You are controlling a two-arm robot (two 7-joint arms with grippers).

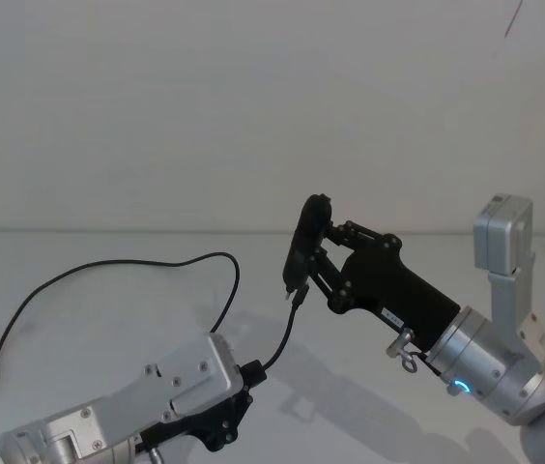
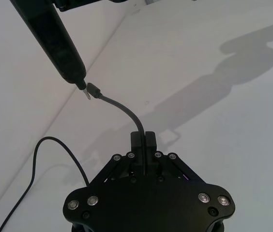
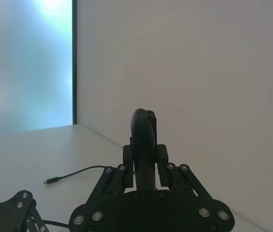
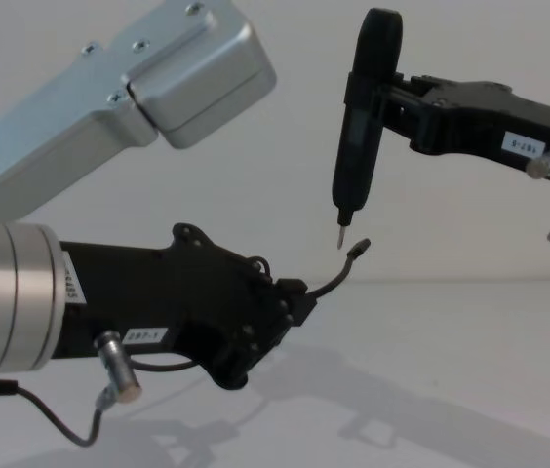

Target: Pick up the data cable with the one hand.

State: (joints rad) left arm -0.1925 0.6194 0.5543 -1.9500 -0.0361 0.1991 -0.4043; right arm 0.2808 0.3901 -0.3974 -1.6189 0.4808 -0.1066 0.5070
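Black and thin, the data cable is clamped in the left gripper, whose jaws are closed on it a short way back from its end. From the fingertips the free stub curves up and forward, ending in the small plug, which hangs in the air ahead of and above the gripper. Gripping that close to the end looks deliberate: a short stub holds its own arc and keeps the plug from drooping, where a grip farther back would let it flop.

Behind and below the gripper, the rest of the cable drops to the white table and lies there in a loose loop, with its far end well off to the gripper's left side. The gripper itself is clear of the surface, so the held end reads as lifted and the pick-up looks essentially made.

The right gripper is closed around a pen-shaped tool, held nearly upright with its metal tip pointing down. That tip sits just beside the plug, very close but apparently not touching it. The main risk seems to be the trailing length dragging on the table and tugging the cable through the jaws.
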